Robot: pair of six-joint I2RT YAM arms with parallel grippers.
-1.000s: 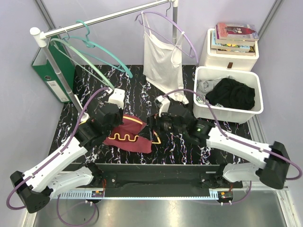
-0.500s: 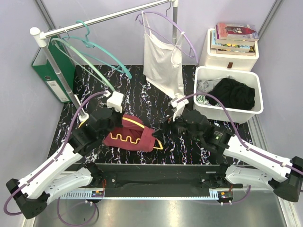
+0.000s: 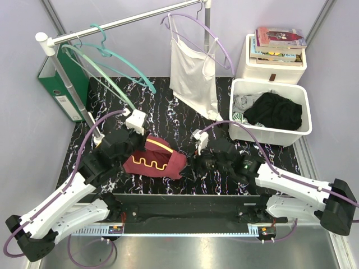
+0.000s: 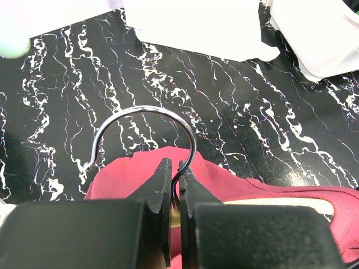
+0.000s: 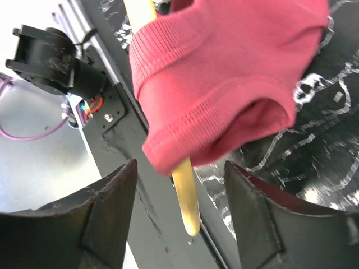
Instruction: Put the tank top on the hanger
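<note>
Maroon tank top (image 3: 162,163) hangs bunched on the hanger above the black marbled bench (image 3: 168,106), left of centre in the overhead view. The yellow hanger (image 3: 147,164) is half inside it, its wavy lower bar showing on top of the cloth.

- Left end effector (image 4: 175,168): clenched on the wire neck of the hanger's metal hook (image 4: 148,109), pinning it at the garment's upper left edge. No change from the earlier frames.
- Right end effector (image 5: 179,165): released, jaws spread either side of the hanger's right arm tip, gripping nothing.
- Just changed: half a second back the right arm had pulled off toward the right of frame, leaving the yellow arm end bare beside the cloth. It has now swung back in against the garment's right edge.
- Overhead, that yellow end is now mostly covered. The right wrist view shows ribbed hem draped over the arm, with only the bare tip poking out below.

Judgement: one shoulder is only partly seated. The right end effector looks lined up to pinch the hem and draw it further along the arm; a loose hem could slide off.
</note>
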